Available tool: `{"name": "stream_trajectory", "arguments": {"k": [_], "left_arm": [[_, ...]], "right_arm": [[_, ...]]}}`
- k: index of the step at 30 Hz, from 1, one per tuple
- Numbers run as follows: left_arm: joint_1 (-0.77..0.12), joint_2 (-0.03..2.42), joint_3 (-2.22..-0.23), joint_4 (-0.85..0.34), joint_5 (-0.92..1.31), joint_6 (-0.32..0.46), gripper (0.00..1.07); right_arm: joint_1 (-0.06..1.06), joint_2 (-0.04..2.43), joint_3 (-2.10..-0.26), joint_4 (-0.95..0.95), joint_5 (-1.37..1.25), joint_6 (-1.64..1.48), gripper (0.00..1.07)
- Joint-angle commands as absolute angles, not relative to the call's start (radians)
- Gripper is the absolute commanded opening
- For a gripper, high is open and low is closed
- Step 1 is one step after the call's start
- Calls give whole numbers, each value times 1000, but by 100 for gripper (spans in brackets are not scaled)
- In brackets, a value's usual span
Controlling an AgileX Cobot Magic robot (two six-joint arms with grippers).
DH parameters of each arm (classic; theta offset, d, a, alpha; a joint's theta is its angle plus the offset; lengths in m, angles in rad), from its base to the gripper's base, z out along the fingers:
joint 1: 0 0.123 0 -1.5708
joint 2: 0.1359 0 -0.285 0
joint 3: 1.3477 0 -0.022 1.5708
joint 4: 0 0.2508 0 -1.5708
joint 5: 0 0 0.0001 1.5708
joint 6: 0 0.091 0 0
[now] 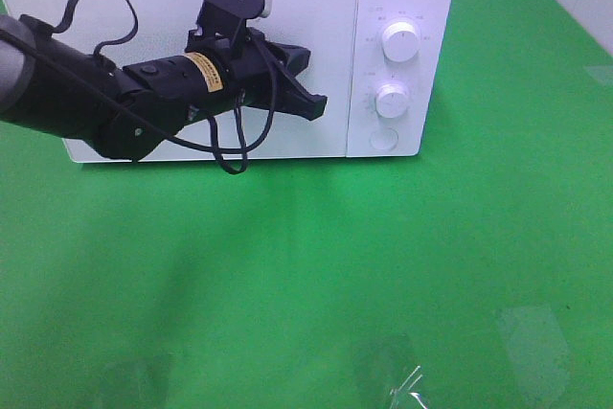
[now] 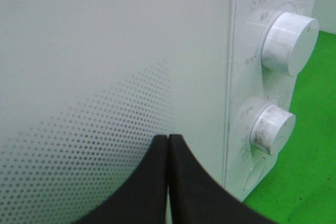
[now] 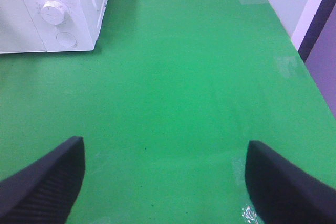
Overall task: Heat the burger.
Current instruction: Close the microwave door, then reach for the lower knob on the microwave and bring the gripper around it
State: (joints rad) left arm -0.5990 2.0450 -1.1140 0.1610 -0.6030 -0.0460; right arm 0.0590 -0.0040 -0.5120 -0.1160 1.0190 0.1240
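Directly ahead of the left end effector stands the white microwave, its door closed flat against the cabinet. This end effector has its two fingers pressed together with nothing between them. Its tips hang just in front of the door's right-hand part, close to the seam with the control panel, though whether they touch the door cannot be made out. Beyond the tips and off to the side are the upper knob, the lower knob and, below those, the round button.

The right end effector hovers over bare green tabletop, well apart from the microwave. Its fingers are spread wide and it holds nothing.

The burger appears in none of the three views. It is not on the tabletop near either end effector, and nothing can be seen through the dotted door panel. If it is already inside, it lies behind the door just ahead of the left end effector's tips, but the pictures cannot confirm that.

As for progress, the closed door fits two readings. Either the burger is loaded and what remains is turning a knob to start the heating, or the door has yet to be opened. The left end effector's position near the controls makes the first seem more likely.
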Motion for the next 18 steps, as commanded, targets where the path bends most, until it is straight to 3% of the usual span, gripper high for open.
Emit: {"name": "stream_trajectory", "arguments": {"k": [1, 7, 9, 10, 11, 12, 13, 14, 15, 16, 17, 18], "left_arm": [[-590, 2003, -1124, 38, -490, -53, 1], [-636, 1925, -1045, 36, -388, -54, 9], [-662, 1874, -1005, 37, -316, -54, 21], [-662, 1874, -1005, 37, -316, -54, 21], [-682, 1840, -979, 37, -265, -53, 40], [-682, 1840, -979, 37, -265, -53, 40], [-699, 1815, -957, 37, -216, -54, 66], [-699, 1815, -957, 37, -216, -54, 66], [-709, 1802, -951, 37, -189, -54, 76], [-723, 1777, -943, 37, -101, -54, 94], [-723, 1777, -943, 37, -101, -54, 94], [-734, 1751, -944, 36, 12, -54, 103]], "right_arm": [[53, -30, -510, -118, 1006, 123, 74], [53, -30, -510, -118, 1006, 123, 74], [53, -30, -510, -118, 1006, 123, 74], [53, -30, -510, -118, 1006, 123, 74], [53, -30, -510, -118, 1006, 123, 74], [53, -30, -510, -118, 1006, 123, 74], [53, -30, -510, -118, 1006, 123, 74], [53, -30, -510, -118, 1006, 123, 74], [53, -30, -510, -118, 1006, 123, 74], [53, -30, -510, -118, 1006, 125, 74], [53, -30, -510, -118, 1006, 125, 74], [53, -30, -510, -118, 1006, 125, 74]]}}
